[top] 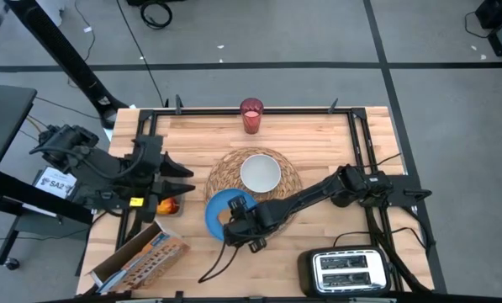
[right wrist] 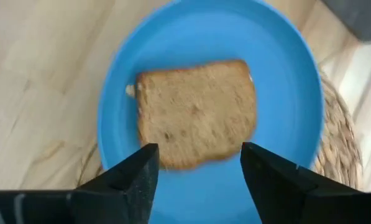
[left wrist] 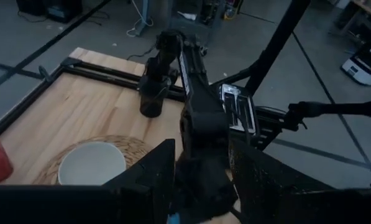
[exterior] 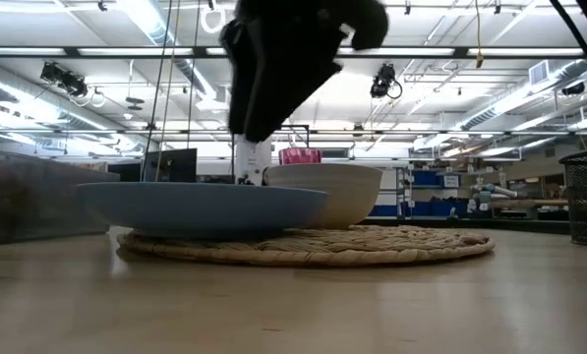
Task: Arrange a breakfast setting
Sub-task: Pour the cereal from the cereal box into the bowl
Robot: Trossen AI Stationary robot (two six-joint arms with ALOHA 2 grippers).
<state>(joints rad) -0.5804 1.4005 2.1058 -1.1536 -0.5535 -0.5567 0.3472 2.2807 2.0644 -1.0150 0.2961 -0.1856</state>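
Setting approx. half done: white bowl (top: pixel 260 172) centred on straw placemat (top: pixel 288 164), blue plate (right wrist: pixel 297 81) overlapping mat edge w/ toast slice (right wrist: pixel 196 112) on it, right gripper (right wrist: pixel 197 171) fingers apart just above; red cup (top: pixel 251 115), apple (top: pixel 168 205), Cheerios box (top: pixel 141 257) off-mat on bench (top: pixel 318 135); left gripper (top: pixel 182 175) fingers apart, beside mat.

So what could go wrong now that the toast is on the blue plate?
1. The blue plate sits half on the straw placemat and half off it, so it might wobble or tip if bumped.
2. The right pincer hangs open just above the toast slice; coming down or swinging, it could nudge the toast off.
3. The white bowl is very close to the plate, so a shove could knock them together.
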